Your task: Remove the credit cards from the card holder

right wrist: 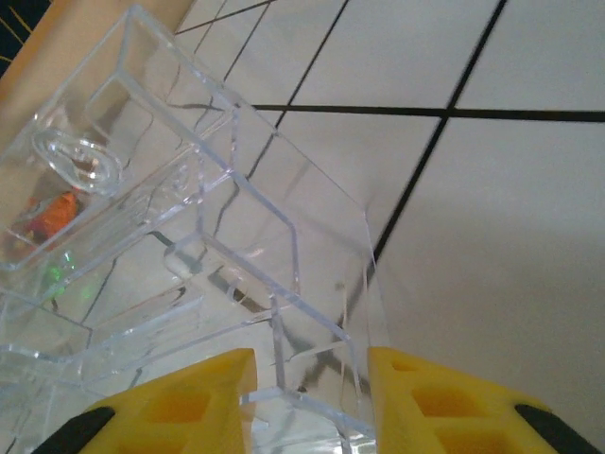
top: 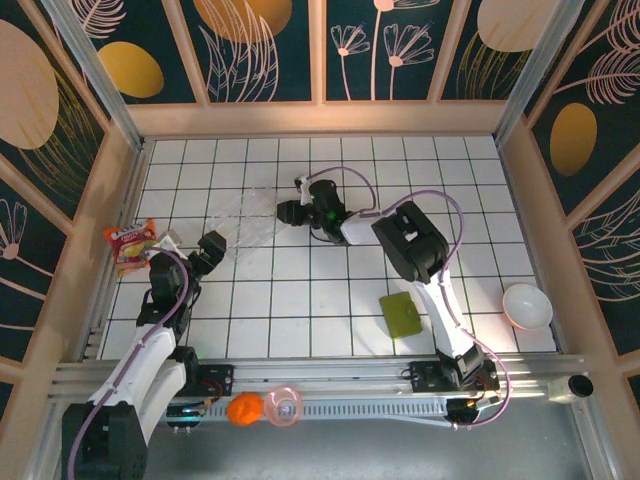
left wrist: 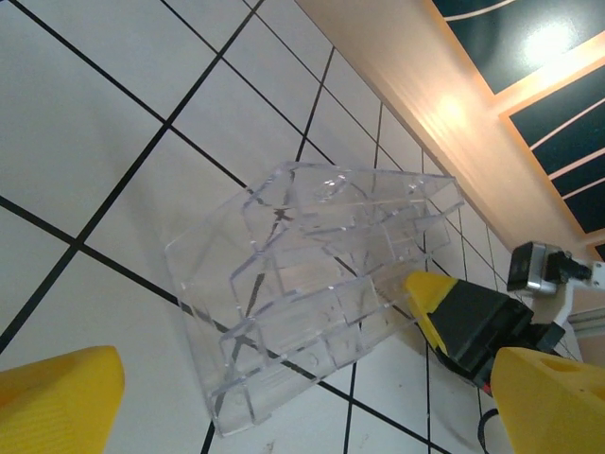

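Yellow right gripper (right wrist: pixel 312 397) fingers (right wrist: pixel 189 407) are closing on the clear tray (right wrist: pixel 236 189), whose smooth wall could be slipping out, while the left gripper (left wrist: pixel 307 402) is hanging wide open.

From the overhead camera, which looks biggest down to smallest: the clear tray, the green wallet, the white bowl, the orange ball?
1. clear tray
2. white bowl and green wallet: they look about alike, so I won't rank them
3. orange ball
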### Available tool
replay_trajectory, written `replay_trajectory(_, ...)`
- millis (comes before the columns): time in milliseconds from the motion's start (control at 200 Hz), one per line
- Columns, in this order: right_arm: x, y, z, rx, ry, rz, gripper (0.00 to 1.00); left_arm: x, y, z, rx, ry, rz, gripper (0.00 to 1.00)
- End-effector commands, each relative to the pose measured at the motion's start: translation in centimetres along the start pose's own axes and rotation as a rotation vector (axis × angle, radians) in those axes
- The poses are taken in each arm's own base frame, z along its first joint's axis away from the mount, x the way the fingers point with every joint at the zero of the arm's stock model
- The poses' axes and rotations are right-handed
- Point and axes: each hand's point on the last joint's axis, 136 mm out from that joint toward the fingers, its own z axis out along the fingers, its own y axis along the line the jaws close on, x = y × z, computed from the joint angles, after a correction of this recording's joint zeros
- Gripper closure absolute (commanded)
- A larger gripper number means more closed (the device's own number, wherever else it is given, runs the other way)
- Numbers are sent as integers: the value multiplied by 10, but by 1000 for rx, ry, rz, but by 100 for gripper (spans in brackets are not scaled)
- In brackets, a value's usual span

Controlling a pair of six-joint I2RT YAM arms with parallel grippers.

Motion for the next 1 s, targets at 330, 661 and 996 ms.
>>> replay_trajectory(330, 6, -30, -65, 311, -74, 26, 85, 4, -5, -2, 29, 27, 4, 1)
replay_trajectory(661, 40, -58, -152, 560, -72, 77, 87, 11, -9, -3, 71, 53, -17, 1)
replay_trajectory(996, 79, -58, -198, 690, -67, 82, 87, 16, -7, -1, 76, 63, -25, 1)
